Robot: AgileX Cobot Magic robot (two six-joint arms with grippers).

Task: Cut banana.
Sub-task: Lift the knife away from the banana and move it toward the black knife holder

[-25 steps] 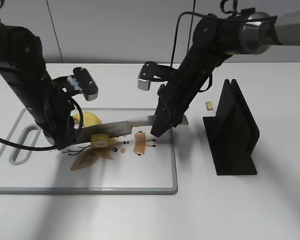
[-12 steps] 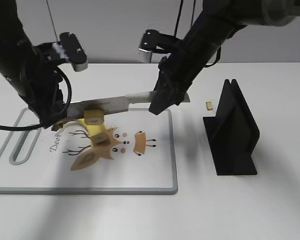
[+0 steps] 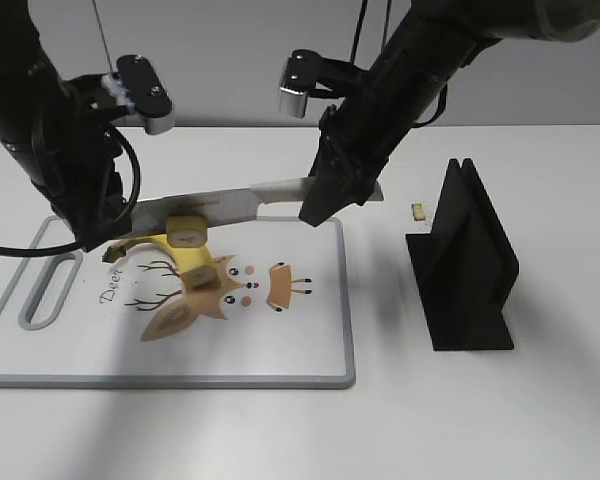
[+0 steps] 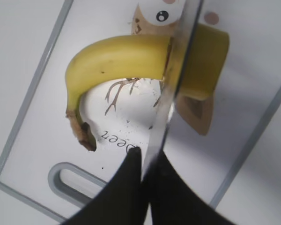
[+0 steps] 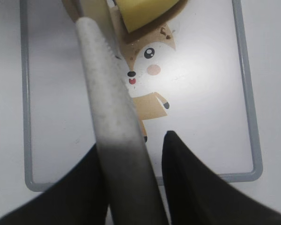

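The banana [image 3: 165,243] lies on the white cutting board [image 3: 280,350], stem to the left, cut end to the right. In the left wrist view the banana [image 4: 117,56] is on one side of the knife [image 4: 178,70]; a short cut-off piece [image 4: 203,61] is on the other. That piece [image 3: 198,275] sticks to the side of the blade, above the board. The knife [image 3: 230,205] hangs level above the banana. My left gripper [image 4: 147,157] is shut on the blade tip. My right gripper [image 3: 320,205] is shut on the pale knife handle [image 5: 107,108].
A black knife stand [image 3: 465,260] stands on the table right of the board. A small tan scrap [image 3: 418,211] lies beside it. The board has a raised grey rim and a handle slot [image 3: 45,290] at its left end.
Both arms rose together and lifted the knife off the board. The blade came up with the cut-off piece stuck to it, leaving the banana on the board.
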